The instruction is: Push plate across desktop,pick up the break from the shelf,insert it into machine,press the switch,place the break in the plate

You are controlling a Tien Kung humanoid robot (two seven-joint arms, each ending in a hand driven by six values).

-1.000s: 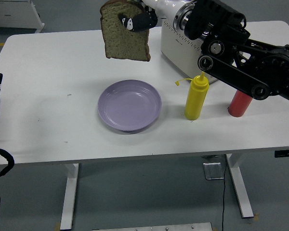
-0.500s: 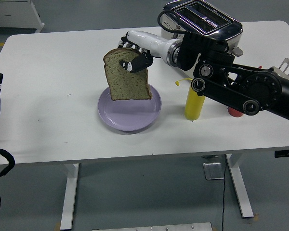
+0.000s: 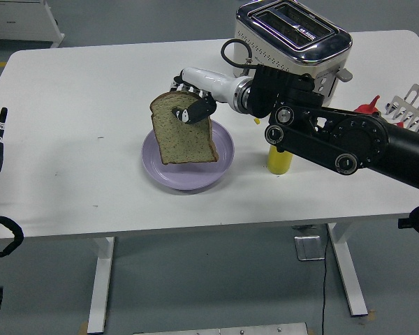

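The bread [image 3: 184, 137], light, soft and easily torn, is pinched at its top edge by the right hand [image 3: 193, 109] fingers, over the plate [image 3: 221, 165].

Round lilac plate [image 3: 169, 175] mid-table toward the white table's [image 3: 70, 105] near edge, brown bread slice [image 3: 184, 135] over it, chrome toaster [image 3: 293, 35] at the back, right of centre, yellow squeeze bottle [image 3: 278, 160] right of plate, perhaps a wire rack [image 3: 413, 105] at right edge.

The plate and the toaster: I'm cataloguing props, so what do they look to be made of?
The plate looks like matte lavender plastic or melamine: even colour, soft sheen, no glassy glare, though glazed ceramic can't be ruled out. The toaster seems polished metal on top, mirror-bright with reflections, over a cream body that may be painted metal or plastic.
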